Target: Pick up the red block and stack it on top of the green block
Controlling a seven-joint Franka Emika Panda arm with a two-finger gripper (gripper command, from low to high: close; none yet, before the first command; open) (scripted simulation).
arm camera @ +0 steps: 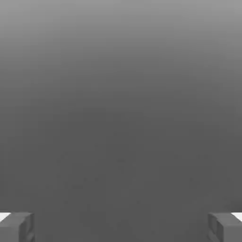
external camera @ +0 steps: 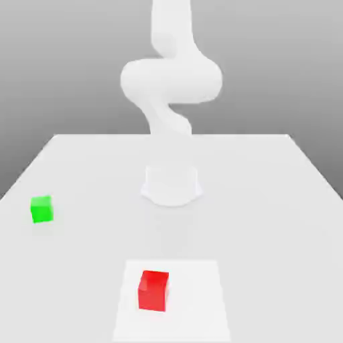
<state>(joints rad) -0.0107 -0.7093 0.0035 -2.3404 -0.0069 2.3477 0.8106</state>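
Green block point(external camera: 41, 209) far out at the exterior view's left of the counter point(external camera: 281, 221). Red block point(external camera: 153, 290) near the front edge, middle, well apart from it. Arm point(external camera: 171, 80) rising behind. Fingers point(arm camera: 16, 227) spread wide, holding nothing.

One red block point(external camera: 153, 290), one green block point(external camera: 41, 209).

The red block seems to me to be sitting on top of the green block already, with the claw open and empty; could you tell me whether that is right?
Not quite: the exterior view shows the red block on the table, well apart from the green block. The claw is indeed open and empty.
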